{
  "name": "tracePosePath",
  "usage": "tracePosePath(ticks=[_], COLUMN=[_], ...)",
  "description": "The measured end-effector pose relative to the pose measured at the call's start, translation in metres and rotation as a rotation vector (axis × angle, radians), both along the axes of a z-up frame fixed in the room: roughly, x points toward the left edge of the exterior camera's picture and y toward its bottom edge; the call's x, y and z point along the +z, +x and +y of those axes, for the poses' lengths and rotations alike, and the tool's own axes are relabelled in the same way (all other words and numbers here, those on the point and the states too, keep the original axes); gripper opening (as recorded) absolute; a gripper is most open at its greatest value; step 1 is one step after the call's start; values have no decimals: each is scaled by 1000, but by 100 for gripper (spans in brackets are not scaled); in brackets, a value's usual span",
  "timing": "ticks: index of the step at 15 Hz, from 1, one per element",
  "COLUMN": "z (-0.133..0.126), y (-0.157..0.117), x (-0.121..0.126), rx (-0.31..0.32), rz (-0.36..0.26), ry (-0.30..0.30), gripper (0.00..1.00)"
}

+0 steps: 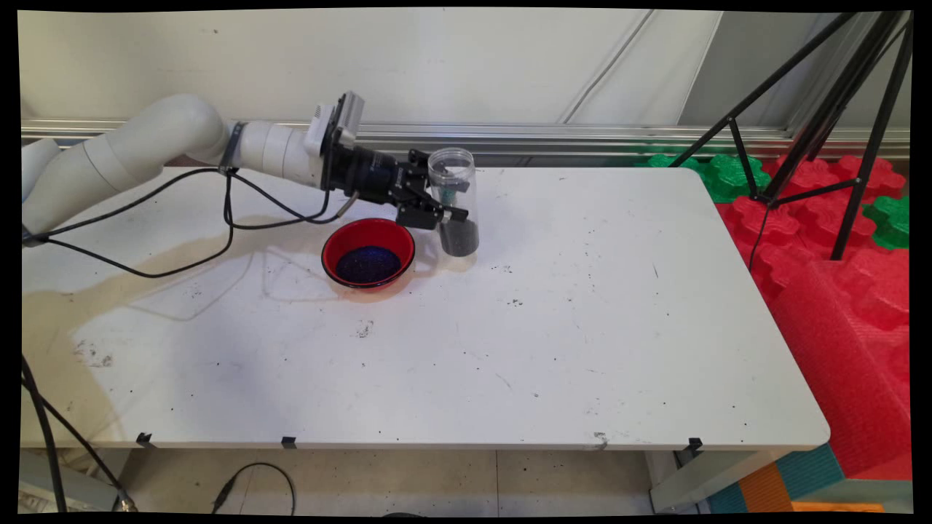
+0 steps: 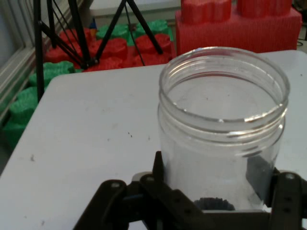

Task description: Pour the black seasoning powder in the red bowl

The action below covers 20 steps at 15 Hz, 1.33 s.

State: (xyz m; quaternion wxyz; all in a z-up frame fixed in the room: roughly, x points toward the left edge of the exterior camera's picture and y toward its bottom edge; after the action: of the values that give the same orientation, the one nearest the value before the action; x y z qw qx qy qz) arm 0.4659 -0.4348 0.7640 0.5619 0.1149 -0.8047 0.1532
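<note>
Jar [image 1: 453, 200] of clear plastic, no lid, is between my fingers: my gripper [image 1: 445, 212] is closed on its middle part from the side, w/ one finger [image 2: 160, 179] on the left wall of jar and other at the right wall in hand view, so opening is about as wide as the jar body, not more. Jar stands upright, mouth up, not tilted as far as I can see. In its lower part is dark granular stuff [image 1: 459, 236], approx. the bottom third; upper part is empty and see-through. If the jar bottom touches the white table [image 1: 582, 327] or is a little above it, I cannot tell from main view; a shadow lies directly under it. Just beside the jar, on the arm's side, is red bowl [image 1: 368, 253] w/ dark blue-black grains [image 1: 368, 264] already in the bottom; bowl and jar are near but apart. As judgement only: some grains are in bowl and some are in jar, so both hold a part of the material, but which way it goes I do not say. Jar is gripped and upright, nothing is pouring at this moment. A few dark specks are scattered on table surface around and in front of the bowl. Behind table edge, to far right, are red and green foam blocks [image 1: 837, 218] and black tripod [image 1: 837, 109], well apart from my hand.
</note>
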Motion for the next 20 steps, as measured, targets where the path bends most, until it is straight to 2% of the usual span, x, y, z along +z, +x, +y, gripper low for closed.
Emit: tracePosePath(ticks=[13,20], z=[8,17], y=[30,54], x=[60,86], rx=[66,106], rz=[78,86], ry=[-14,-33], gripper=[0,0])
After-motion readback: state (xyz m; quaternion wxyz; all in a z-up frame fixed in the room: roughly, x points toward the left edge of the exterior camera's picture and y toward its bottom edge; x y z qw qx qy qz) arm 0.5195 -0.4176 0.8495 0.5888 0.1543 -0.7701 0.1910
